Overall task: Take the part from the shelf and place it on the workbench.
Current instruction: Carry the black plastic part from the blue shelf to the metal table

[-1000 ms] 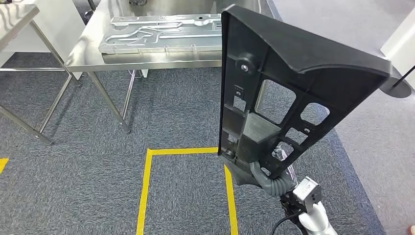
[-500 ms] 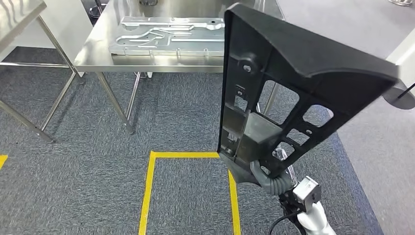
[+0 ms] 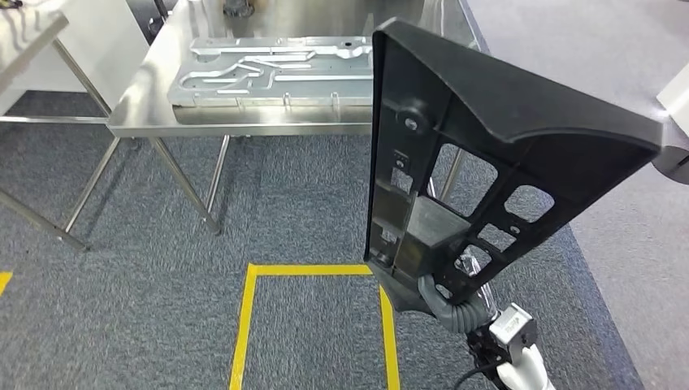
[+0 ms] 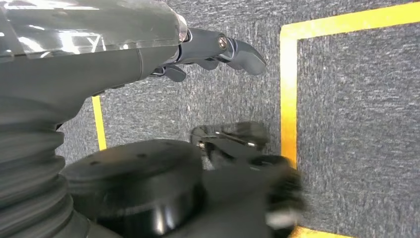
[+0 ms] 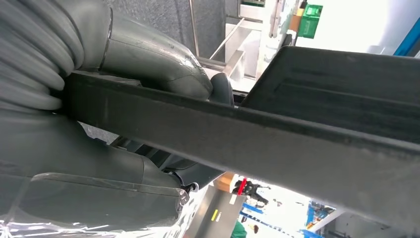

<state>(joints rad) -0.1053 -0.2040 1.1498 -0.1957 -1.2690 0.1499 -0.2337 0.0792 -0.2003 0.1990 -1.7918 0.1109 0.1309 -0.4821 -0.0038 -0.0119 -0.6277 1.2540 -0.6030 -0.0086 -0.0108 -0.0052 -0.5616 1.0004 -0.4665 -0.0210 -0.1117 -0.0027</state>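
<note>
Gripping the black part [image 3: 455, 162] upright, the right hand [image 5: 124, 124] faces the workbench [image 3: 154, 97]; left hand [image 4: 218, 49] loosely spread

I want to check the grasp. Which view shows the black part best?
The head view: the whole black part stands upright there. The right wrist view shows one edge of it in the right hand.

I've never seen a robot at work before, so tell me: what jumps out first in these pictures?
A big black plastic part stands upright in the foreground, gripped at its lower end by the robot's right hand. Behind it, a steel workbench carries a flat silver metal plate. Yellow floor tape marks a box on the grey carpet below.
</note>
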